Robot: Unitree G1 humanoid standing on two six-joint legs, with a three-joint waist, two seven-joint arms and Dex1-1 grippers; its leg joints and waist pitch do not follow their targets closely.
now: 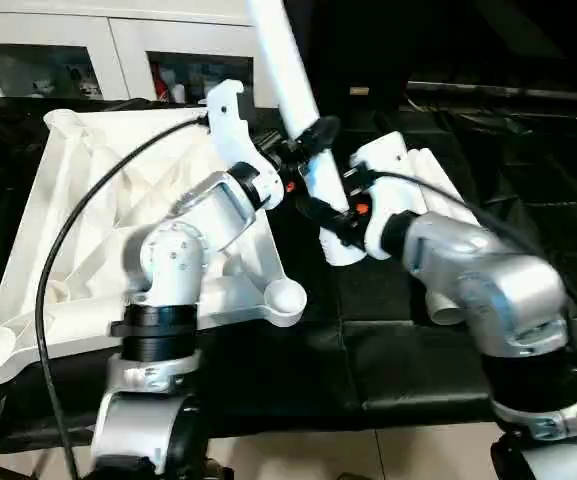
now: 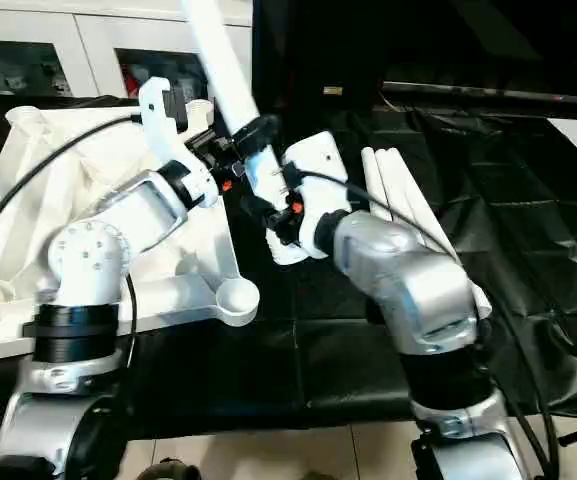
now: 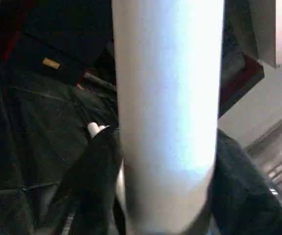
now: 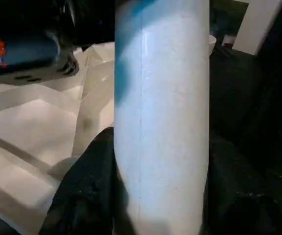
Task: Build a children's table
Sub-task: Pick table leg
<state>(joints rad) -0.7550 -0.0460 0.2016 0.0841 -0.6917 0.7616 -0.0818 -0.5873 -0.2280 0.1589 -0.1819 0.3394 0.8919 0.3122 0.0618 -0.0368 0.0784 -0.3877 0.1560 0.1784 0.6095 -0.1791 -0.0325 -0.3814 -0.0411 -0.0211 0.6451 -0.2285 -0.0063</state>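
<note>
The white table top [image 1: 88,210] lies upside down on the left, ribs up, with a round corner socket [image 1: 286,298] nearest the middle. One white leg [image 1: 283,60] stands steeply tilted over the top's right edge. My left gripper [image 1: 308,140] is shut on it higher up, and my right gripper [image 1: 330,212] is shut on it near its lower end. In the wrist views the leg [image 3: 167,112] [image 4: 160,117] runs between black fingers [image 3: 94,171] [image 4: 89,186]. Spare legs [image 2: 398,190] lie side by side on the cloth behind my right arm.
A black cloth [image 1: 418,350] covers the work surface, and its front edge drops to a pale floor [image 1: 368,460]. A white glass-door cabinet [image 1: 118,60] stands behind the table top. A black cable [image 1: 68,230] loops from my left arm across the top.
</note>
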